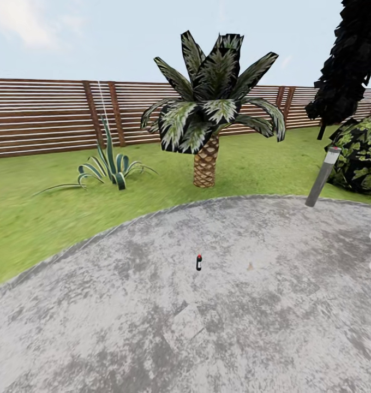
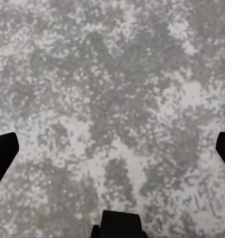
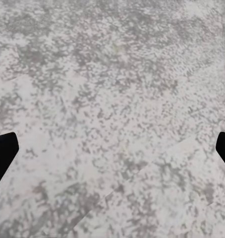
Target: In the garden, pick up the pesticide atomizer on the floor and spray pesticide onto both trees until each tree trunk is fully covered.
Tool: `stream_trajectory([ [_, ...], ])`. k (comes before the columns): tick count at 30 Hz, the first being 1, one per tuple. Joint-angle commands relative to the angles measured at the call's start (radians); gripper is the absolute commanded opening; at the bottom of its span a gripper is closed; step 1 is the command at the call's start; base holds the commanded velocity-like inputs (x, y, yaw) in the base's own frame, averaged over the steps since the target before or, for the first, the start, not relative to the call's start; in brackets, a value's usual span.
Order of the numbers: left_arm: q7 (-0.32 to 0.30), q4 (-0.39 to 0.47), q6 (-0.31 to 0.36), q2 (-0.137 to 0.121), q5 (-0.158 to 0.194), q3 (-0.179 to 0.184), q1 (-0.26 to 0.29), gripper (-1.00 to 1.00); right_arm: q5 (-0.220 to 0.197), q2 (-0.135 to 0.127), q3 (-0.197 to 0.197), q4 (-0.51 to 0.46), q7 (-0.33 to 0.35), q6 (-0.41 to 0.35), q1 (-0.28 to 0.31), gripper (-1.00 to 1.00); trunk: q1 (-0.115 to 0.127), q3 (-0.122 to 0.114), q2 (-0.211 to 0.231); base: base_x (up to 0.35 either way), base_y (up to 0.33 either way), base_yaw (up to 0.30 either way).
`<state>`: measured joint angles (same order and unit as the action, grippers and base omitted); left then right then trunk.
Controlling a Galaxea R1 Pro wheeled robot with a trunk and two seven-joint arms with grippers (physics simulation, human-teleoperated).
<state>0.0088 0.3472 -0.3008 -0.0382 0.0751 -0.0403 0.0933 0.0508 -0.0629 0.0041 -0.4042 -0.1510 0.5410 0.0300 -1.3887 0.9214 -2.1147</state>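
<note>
Ahead of you, the pesticide atomizer (image 1: 198, 262) stands upright on the floor (image 1: 125, 327), on a broad patch of mottled grey paving, roughly in the middle of the head view. It looks small and dark from here, with a red top; finer detail is too small to make out. A tiny tan speck (image 1: 250, 266) lies on the paving to its right, well apart from it.

Beyond the paving's curved edge you have green lawn (image 1: 33, 218). A short palm (image 1: 207, 109) with a scaly brown trunk rises straight behind the atomizer, and a spiky striped agave-like plant (image 1: 106, 166) sits on the grass to the left of it. A brown slatted fence (image 1: 43, 114) closes the back of the garden. To the right, a grey post lamp (image 1: 323, 177) leans at the paving's edge, next to a leafy bush (image 1: 363, 155) and under a blackish cypress-like tree (image 1: 346, 60).

Your left claw (image 2: 112, 148) points down at bare grey paving, its dark fingertips (image 2: 3, 153) at the picture's two side edges, so it is spread wide with nothing between them. Your right claw (image 3: 112, 151) is likewise spread wide over the paving, fingertips (image 3: 3, 153) at the edges, holding nothing.
</note>
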Motion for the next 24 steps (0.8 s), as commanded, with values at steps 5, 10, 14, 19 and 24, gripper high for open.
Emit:
stream_trajectory([
  [5,0.000,0.000,-0.003,0.000,0.008,0.002,0.000,1.00,0.005,0.000,0.000,0.001,-0.005,0.002,0.001,1.00,0.000,0.001,0.000,0.314,0.158,-0.261],
  [10,0.000,0.000,-0.003,0.000,0.008,0.002,0.000,1.00,0.005,0.000,0.001,0.001,-0.005,0.002,0.001,1.00,0.000,0.001,0.000,0.291,0.206,-0.262],
  [14,0.000,0.000,-0.003,0.000,0.008,0.002,0.000,1.00,0.004,0.000,0.001,0.001,-0.005,0.002,0.001,1.00,0.000,0.001,0.000,0.284,0.222,-0.261],
  [19,0.000,0.000,-0.003,-0.001,0.008,0.002,0.000,1.00,0.004,0.000,0.001,0.001,-0.005,0.002,0.001,1.00,0.000,0.001,0.000,0.283,0.225,-0.262],
  [24,0.000,0.000,-0.003,0.000,0.008,0.002,0.000,1.00,0.004,0.000,0.001,0.000,-0.005,0.002,0.001,1.00,0.000,0.001,0.000,0.283,0.225,-0.263],
])
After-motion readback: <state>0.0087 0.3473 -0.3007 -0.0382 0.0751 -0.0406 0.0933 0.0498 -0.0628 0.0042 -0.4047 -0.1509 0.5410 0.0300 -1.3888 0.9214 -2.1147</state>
